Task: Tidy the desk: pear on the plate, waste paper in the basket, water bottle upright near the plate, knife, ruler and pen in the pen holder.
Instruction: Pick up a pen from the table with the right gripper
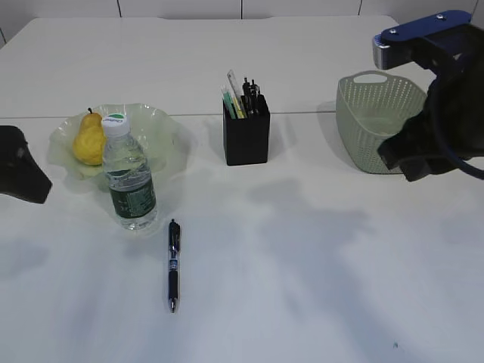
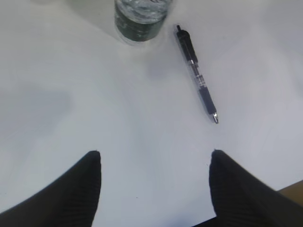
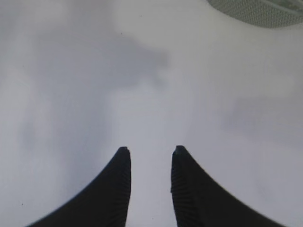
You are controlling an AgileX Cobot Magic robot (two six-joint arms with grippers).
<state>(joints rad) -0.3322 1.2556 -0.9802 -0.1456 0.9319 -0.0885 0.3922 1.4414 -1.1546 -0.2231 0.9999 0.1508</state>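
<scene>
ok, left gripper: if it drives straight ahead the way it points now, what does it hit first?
Probably the pen, lying slightly right of the left gripper line. The water bottle stands farther on. Depth is hard to judge.

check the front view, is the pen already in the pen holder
No, the pen lies flat on the desk in front of the water bottle, apart from the pen holder.
</scene>
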